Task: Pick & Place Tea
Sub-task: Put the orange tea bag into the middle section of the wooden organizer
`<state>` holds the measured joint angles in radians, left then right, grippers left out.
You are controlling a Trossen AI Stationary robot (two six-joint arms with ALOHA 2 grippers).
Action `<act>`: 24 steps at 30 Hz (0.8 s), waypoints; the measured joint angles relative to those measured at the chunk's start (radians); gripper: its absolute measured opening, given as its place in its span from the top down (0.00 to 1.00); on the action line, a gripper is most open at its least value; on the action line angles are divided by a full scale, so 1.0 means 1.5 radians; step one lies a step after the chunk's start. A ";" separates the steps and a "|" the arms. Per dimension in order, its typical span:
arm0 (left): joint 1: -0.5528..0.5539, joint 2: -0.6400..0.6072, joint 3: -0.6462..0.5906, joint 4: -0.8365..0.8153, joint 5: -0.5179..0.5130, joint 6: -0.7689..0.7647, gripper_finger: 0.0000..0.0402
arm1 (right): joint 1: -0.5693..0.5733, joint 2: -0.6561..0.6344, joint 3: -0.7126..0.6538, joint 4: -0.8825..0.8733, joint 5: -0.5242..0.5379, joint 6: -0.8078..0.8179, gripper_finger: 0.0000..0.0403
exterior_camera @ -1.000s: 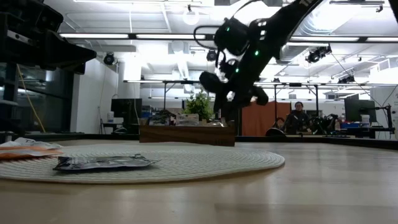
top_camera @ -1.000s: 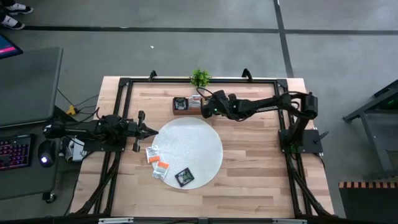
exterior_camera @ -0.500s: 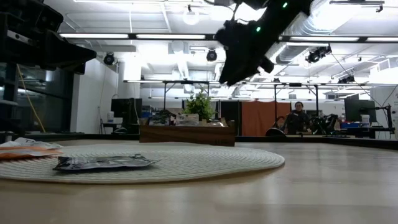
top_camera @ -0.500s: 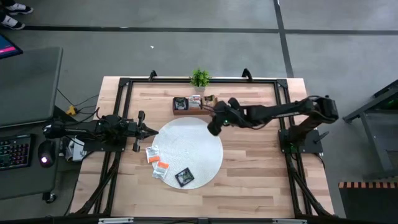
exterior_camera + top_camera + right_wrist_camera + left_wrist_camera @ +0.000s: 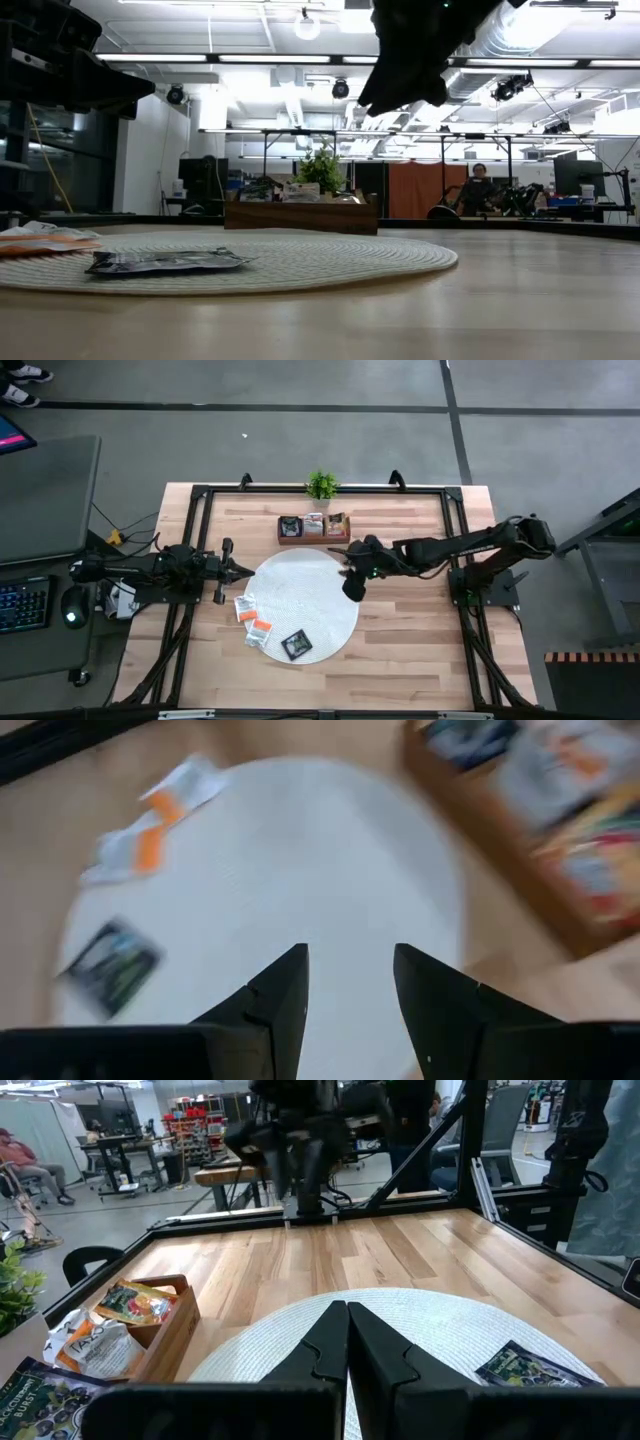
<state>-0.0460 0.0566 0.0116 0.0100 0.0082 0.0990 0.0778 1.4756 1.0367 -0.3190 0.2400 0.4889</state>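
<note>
We read this as the trip between deliveries: our right gripper (image 5: 352, 586) hangs above the right-hand edge of the round white mat (image 5: 320, 575), its fingers apart with nothing between them, as the right wrist view shows plainly. Our left gripper (image 5: 246, 570) waits at the mat's left edge with its fingers pressed together, empty. The wooden tray (image 5: 314, 528) at the far side of the table, near the small green plant (image 5: 321, 484), holds sachets in all three compartments, so we judge part of the sorting done. What is left of the tea lies on the near-left part of the mat: a black sachet (image 5: 296, 645) near its front rim, an orange-marked sachet (image 5: 260, 629) just beside it to the left, and a white sachet (image 5: 245, 607) at the mat's left edge. For the next move we judge that the right arm must reach across the mat to one of these, most likely the black one, bring its open fingers down over the flat packet, and close on an edge. These packets lie flat, so we expect the pinch to need a low, careful approach.
</note>
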 joint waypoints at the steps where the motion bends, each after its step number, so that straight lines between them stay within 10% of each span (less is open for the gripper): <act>1: 0.000 0.000 0.000 0.000 0.000 0.000 1.00 | 0.002 0.003 -0.001 0.004 -0.026 -0.001 0.64; 24: 0.000 0.000 0.000 0.000 0.000 0.000 1.00 | 0.088 0.002 -0.094 0.143 -0.197 -0.056 0.64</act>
<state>-0.0458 0.0566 0.0116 0.0099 0.0082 0.0992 0.2106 1.4792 0.8951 -0.1050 -0.0551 0.4054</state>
